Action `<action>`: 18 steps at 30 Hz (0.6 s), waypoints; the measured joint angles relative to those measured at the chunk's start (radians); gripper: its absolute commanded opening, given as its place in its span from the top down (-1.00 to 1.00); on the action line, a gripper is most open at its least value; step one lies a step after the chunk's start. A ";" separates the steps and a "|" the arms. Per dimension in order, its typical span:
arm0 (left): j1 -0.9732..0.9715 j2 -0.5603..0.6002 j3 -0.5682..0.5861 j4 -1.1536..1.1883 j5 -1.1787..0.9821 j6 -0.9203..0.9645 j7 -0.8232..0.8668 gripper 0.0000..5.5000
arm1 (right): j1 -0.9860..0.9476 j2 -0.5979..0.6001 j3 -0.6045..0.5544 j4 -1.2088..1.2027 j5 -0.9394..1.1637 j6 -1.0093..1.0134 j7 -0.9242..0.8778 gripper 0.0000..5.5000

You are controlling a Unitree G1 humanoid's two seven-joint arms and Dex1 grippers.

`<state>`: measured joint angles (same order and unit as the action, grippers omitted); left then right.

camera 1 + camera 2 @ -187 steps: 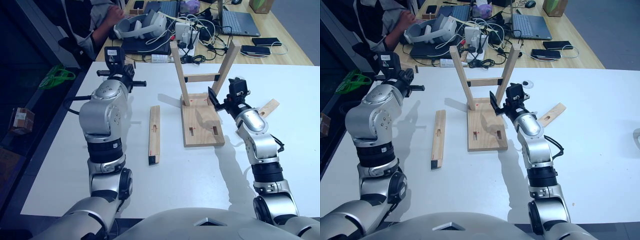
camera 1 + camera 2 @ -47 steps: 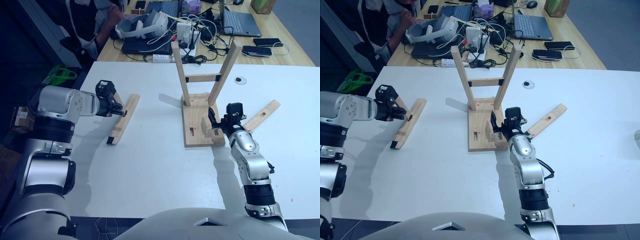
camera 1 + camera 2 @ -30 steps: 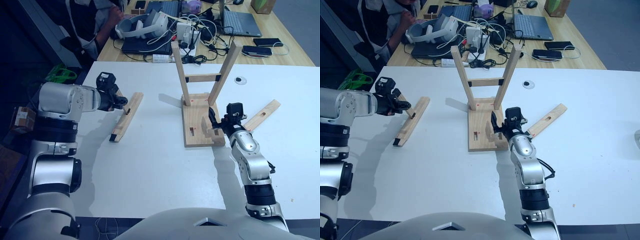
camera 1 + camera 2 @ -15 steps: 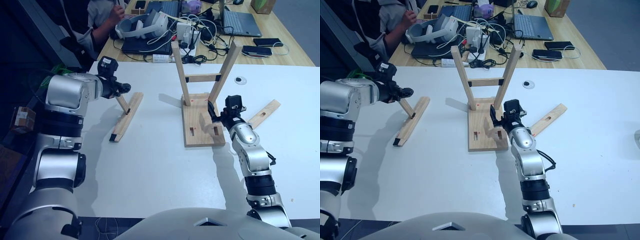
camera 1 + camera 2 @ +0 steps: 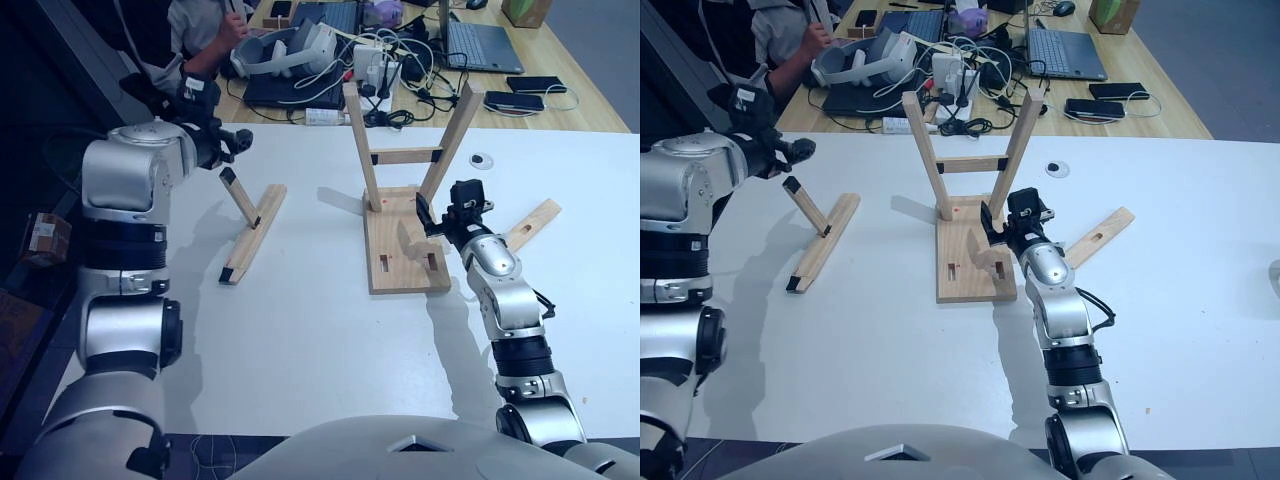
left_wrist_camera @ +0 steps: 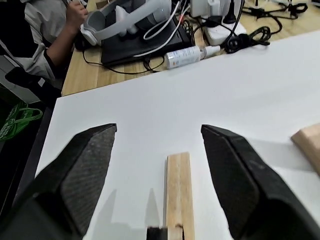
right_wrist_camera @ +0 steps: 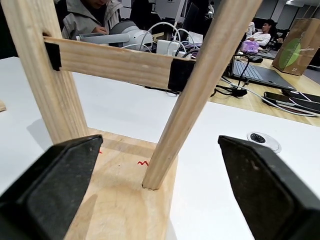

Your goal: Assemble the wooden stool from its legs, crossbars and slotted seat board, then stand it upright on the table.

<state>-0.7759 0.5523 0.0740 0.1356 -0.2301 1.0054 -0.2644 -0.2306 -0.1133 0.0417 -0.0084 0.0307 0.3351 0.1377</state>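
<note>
The seat board (image 5: 403,250) lies flat mid-tabletop (image 5: 300,340), toward the far edge, with two legs (image 5: 360,145) standing in it, joined by a crossbar (image 5: 405,156). The right gripper (image 5: 437,215), fingers spread, sits at the board's right side. The left gripper (image 5: 232,142), jaws wide and empty, hangs near the far-left corner over a loose leg (image 5: 250,238). Another leg (image 5: 530,222) lies toward the right edge.

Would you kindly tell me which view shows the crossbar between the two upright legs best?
The right wrist view: the crossbar spans it close up, both dark ends visible. Both eye views show it whole from farther off.
</note>
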 measured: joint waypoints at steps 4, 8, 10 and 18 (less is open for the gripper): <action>0.051 -0.102 0.099 -0.109 0.000 -0.030 0.120 -0.14 | -0.002 0.016 -0.027 -0.038 0.004 0.003 -0.020 -0.58; 0.049 -0.147 0.153 -0.135 0.002 -0.073 0.184 -0.14 | -0.009 0.012 -0.054 -0.040 0.010 0.009 -0.020 -0.58; 0.039 -0.168 0.184 -0.137 0.003 -0.103 0.220 -0.14 | -0.022 0.017 -0.069 -0.037 0.022 0.011 -0.026 -0.58; -0.023 -0.203 0.235 -0.097 0.024 -0.220 0.303 -0.14 | -0.084 0.067 -0.104 -0.014 0.035 0.010 -0.100 -0.58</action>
<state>-0.7988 0.3495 0.3091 0.0389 -0.2065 0.7853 0.0387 -0.3142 -0.0466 -0.0624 -0.0222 0.0653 0.3455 0.0372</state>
